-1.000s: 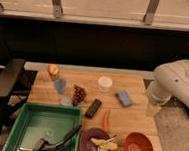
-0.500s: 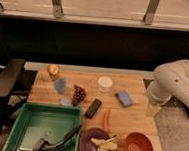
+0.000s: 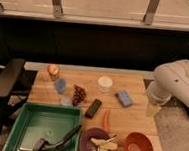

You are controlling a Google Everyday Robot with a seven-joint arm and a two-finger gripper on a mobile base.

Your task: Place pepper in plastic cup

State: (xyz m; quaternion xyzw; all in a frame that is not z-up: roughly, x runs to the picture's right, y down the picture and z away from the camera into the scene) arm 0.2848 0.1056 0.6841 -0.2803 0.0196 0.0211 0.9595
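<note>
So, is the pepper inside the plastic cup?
No, the pepper lies on the table by the purple bowl, away from the plastic cup; the claw hangs at the table's right edge.

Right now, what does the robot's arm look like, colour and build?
The arm is off-white: thick, smooth, rounded segments joined by a bulbous elbow, beside the table at its right edge. No cables show. The gripper is in view; the arm runs off the picture's right side.

Pepper point(image 3: 106, 120): front centre of the table point(image 3: 134, 119), just behind the left bowl point(image 3: 85, 138).
Plastic cup point(image 3: 61, 85): near the left edge, left of the grape bunch point(image 3: 79, 94).
Gripper point(image 3: 153, 109): at the right edge, well apart from both.
</note>
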